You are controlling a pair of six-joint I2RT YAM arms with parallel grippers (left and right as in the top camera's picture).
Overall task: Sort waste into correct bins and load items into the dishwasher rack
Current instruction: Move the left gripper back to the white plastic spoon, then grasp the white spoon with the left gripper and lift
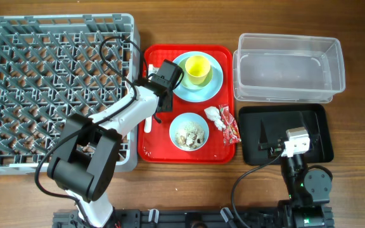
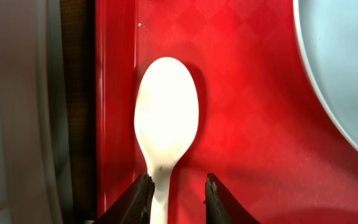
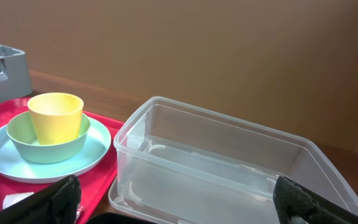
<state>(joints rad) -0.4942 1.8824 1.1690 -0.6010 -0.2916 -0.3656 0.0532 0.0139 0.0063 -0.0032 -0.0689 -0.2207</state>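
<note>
Straddling handle of white spoon (image 2: 166, 118): left gripper (image 2: 176, 198), jaws narrowly apart, handle against one finger, gap at other. Judged not clamped. Spoon lies flat on red tray (image 2: 247, 124), close to rim on rack side. Its long axis runs straight out from gripper, bowl end away. Pale blue plate (image 2: 347, 81) well apart from spoon. Dishwasher rack (image 1: 56, 88) just beyond that rim; left arm far nearer. Right gripper (image 3: 180, 200) wide open, empty, near clear tub (image 3: 229, 162).
</note>
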